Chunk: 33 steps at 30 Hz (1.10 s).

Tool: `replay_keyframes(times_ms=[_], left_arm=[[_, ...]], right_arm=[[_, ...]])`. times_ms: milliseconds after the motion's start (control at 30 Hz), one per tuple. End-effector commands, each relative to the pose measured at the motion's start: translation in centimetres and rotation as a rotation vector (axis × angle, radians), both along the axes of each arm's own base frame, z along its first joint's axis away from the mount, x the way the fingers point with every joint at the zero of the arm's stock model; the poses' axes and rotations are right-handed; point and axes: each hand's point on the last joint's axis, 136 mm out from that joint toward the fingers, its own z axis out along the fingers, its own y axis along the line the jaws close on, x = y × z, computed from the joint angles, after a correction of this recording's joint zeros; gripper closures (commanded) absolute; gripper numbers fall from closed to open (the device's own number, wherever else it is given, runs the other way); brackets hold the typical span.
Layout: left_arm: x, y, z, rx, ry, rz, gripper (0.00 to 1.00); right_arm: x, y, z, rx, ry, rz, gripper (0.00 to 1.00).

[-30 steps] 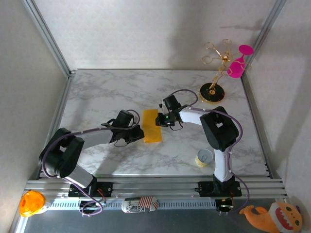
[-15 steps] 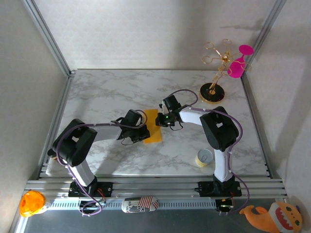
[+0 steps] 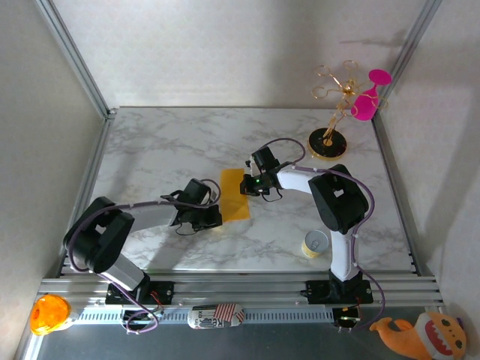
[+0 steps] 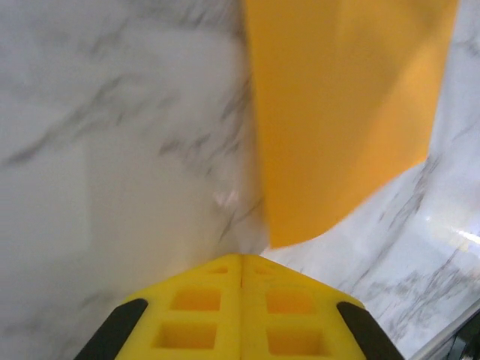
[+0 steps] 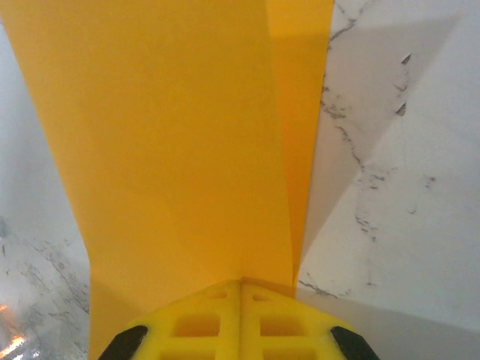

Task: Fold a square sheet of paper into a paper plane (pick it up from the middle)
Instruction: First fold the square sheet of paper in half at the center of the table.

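Observation:
The square sheet of paper (image 3: 235, 196) lies on the marble table (image 3: 157, 150) as a narrow yellow-orange rectangle with a lengthwise fold. In the right wrist view the paper (image 5: 172, 150) shows a second layer along its right side. My right gripper (image 3: 248, 185) (image 5: 240, 283) is shut, its tips resting on the sheet's right edge. My left gripper (image 3: 213, 218) (image 4: 241, 259) is shut with nothing in it, just off the paper's (image 4: 345, 112) near left corner and apart from it.
A gold stand with one pink glass (image 3: 330, 142) stands at the back right. A metal can (image 3: 315, 244) sits near the right arm's base. An orange toy (image 3: 49, 313) and a plush (image 3: 424, 334) lie off the table's front. Walls enclose three sides.
My left gripper swept in over the paper's lower left part, then drew back toward the near left, off the sheet. The right gripper and the paper stayed put.

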Motion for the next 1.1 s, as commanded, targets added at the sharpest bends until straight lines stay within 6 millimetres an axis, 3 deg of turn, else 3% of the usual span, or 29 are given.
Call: replay_keyframes(times_ms=[0,100,200,333,500,733,967,1067], left_arm=[[1.0,-0.4,3.1,-0.005,-0.028,-0.019,0.94],[4.6,-1.2,6.0,-0.049,-0.118,0.033,0.93],[7.5,-1.7,6.9,-0.073,-0.165,0.089,0.93],[11.1,-2.7,5.9,-0.071,-0.179,0.154,0.93],[13.8,-3.3,4.4,-0.054,-0.191,0.184,0.94],[14.2,-1.6,0.5,0.007,-0.120,0.224,0.94],[12.7,4.3,-2.7,0.088,-0.055,0.300,0.94],[12.5,6.2,-2.5,0.077,-0.046,0.316,0.93]], right_arm=[[-5.3,-9.0,-10.2,-0.427,0.202,-0.057,1.00],[-5.3,-9.0,-10.2,-0.428,0.201,-0.059,1.00],[-5.5,-9.2,-10.2,-0.431,0.203,-0.058,1.00],[-5.6,-9.2,-10.4,-0.431,0.207,-0.056,1.00],[-5.7,-9.3,-10.3,-0.434,0.209,-0.056,1.00],[-6.0,-9.7,-10.4,-0.458,0.219,-0.050,1.00],[-6.2,-10.5,-10.8,-0.498,0.218,-0.045,1.00],[-6.1,-10.5,-10.7,-0.505,0.213,-0.041,1.00]])
